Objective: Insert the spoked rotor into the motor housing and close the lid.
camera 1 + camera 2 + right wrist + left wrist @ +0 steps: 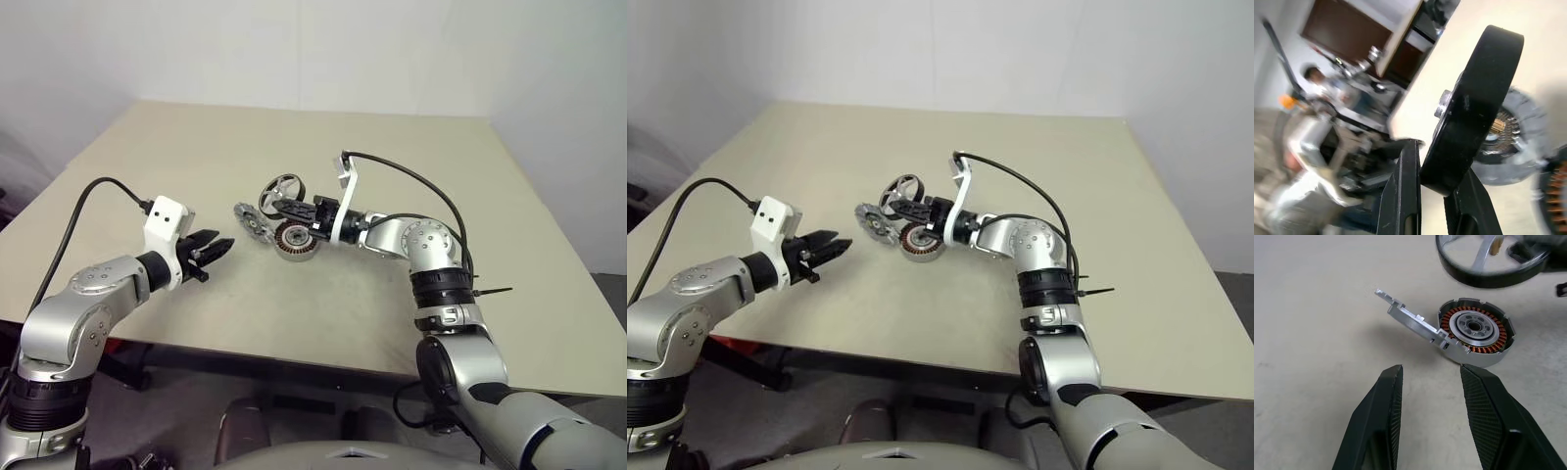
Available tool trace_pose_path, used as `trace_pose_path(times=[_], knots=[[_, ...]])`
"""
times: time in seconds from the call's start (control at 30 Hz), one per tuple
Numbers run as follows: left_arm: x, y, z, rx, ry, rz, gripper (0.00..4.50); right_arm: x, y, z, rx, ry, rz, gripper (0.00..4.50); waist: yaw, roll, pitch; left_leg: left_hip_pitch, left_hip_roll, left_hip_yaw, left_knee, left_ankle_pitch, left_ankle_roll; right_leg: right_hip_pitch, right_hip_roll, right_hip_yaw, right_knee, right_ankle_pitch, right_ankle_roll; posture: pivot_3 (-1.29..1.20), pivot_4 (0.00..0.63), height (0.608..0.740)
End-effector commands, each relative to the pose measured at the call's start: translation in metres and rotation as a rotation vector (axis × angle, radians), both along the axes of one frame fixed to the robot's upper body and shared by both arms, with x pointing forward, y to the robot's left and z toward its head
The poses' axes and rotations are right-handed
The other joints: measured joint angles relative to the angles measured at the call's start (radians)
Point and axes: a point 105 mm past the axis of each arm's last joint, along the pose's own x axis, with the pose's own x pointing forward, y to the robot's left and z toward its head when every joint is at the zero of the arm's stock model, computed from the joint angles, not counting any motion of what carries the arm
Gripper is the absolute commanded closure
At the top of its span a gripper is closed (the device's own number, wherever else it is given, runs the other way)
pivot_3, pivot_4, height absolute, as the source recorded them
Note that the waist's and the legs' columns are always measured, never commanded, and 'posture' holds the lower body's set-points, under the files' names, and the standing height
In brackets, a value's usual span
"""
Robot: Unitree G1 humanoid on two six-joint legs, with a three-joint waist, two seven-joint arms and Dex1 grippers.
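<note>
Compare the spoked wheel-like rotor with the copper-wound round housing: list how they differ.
The silver spoked rotor with its dark rim is held off the beige table, clamped in the right gripper; the copper-wound round housing lies flat on that table, untouched.
The rotor shows open cut-outs between spokes; the housing is packed with copper coils around a silver centre.
The rotor looks wider than the housing.
Both are round.

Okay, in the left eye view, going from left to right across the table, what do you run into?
Left gripper → lid, propped against the motor housing → right gripper, holding the spoked rotor above the housing.
</note>
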Motion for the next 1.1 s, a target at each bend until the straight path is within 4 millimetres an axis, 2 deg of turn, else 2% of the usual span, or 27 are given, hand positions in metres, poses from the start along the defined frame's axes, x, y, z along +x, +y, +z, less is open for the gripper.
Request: trace_pose_path(times=[0.03, 0.23, 0.47, 0.67, 0.87, 1.1], knots=[[0.001, 0.0, 0.01, 0.006, -0.048, -0.002, 2.53, 0.003, -0.001, -0.016, -0.024, -0.069, 0.019, 4.2, -0.002, 0.0, 0.0, 0.0, 0.0, 0.0, 0.0, 0.0, 0.0, 0.0, 0.0, 0.0, 0.0, 0.0, -0.001, 0.0, 0.0, 0.74], [0.0, 0.0, 0.01, 0.008, -0.047, -0.004, 2.53, 0.008, -0.004, -0.028, -0.005, -0.043, 0.024, 4.2, -0.006, 0.0, 0.0, -0.001, 0.0, 0.0, 0.001, 0.0, 0.001, 0.0, 0.0, 0.0, 0.0, 0.001, -0.002, 0.0, 0.0, 0.74], [0.0, -0.001, 0.01, 0.006, -0.045, -0.005, 2.53, 0.015, -0.008, -0.026, 0.066, 0.049, 0.0, 4.2, -0.007, 0.0, 0.0, 0.0, 0.0, 0.0, 0.001, 0.0, 0.001, 0.0, 0.0, 0.0, 0.0, 0.001, -0.003, 0.0, 0.0, 0.74], [0.0, -0.001, 0.009, 0.007, -0.045, -0.006, 2.53, 0.02, -0.012, -0.02, 0.175, 0.228, -0.036, 4.2, -0.007, 0.0, 0.0, 0.001, 0.0, 0.0, 0.001, 0.0, 0.001, 0.0, 0.0, 0.0, 0.001, 0.001, -0.003, 0.0, 0.0, 0.74], [0.0, -0.001, 0.008, 0.008, -0.042, -0.006, 2.53, 0.014, -0.015, -0.02, 0.24, 0.343, -0.019, 4.2, -0.006, 0.0, 0.0, 0.001, 0.0, 0.0, 0.001, 0.0, 0.001, 0.0, 0.0, 0.0, 0.001, 0.001, -0.003, 0.0, 0.0, 0.74], [0.001, -0.001, 0.008, 0.009, -0.042, -0.009, 2.53, 0.005, -0.009, -0.035, 0.23, 0.376, -0.015, 4.2, -0.006, 0.0, 0.0, 0.001, 0.0, 0.0, 0.001, 0.0, 0.001, 0.0, 0.0, 0.0, 0.001, 0.001, -0.003, 0.0, 0.0, 0.74]])
